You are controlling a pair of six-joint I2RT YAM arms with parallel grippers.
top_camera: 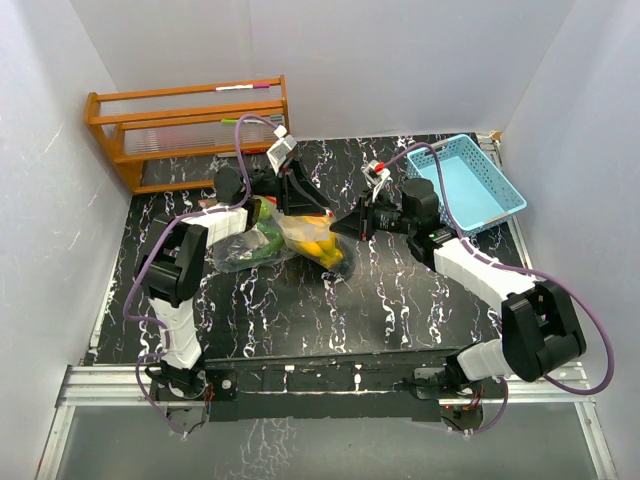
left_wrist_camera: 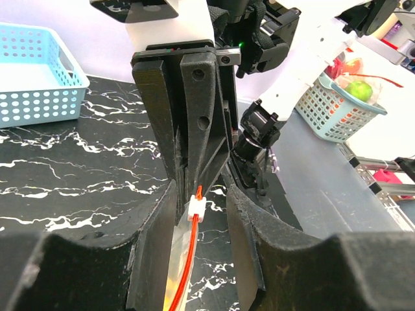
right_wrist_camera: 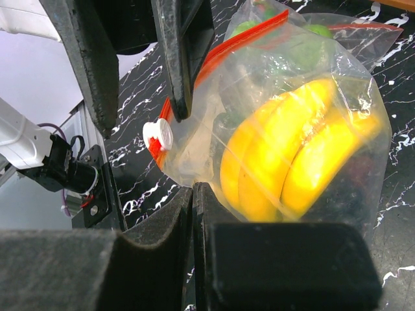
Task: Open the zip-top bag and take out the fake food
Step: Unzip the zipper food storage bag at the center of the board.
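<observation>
The clear zip-top bag (top_camera: 285, 235) is held up above the black marbled table with the fake food inside: yellow bananas (right_wrist_camera: 292, 155); the green pieces (right_wrist_camera: 248, 27) are in another bag behind it. Its red zip strip and white slider (left_wrist_camera: 196, 210) sit between the fingers of my left gripper (left_wrist_camera: 200, 194), whose jaws stand apart around the bag's top edge; the strip lies close to the left finger (left_wrist_camera: 152, 246). My right gripper (right_wrist_camera: 194, 188) is shut on the bag's plastic edge just below the slider (right_wrist_camera: 157, 136). From above, the left gripper (top_camera: 300, 205) and right gripper (top_camera: 340, 228) meet over the bag's right end.
A light-blue perforated basket (top_camera: 465, 185) stands at the back right of the table, also in the left wrist view (left_wrist_camera: 32, 84). A wooden rack (top_camera: 185, 130) stands at the back left against the wall.
</observation>
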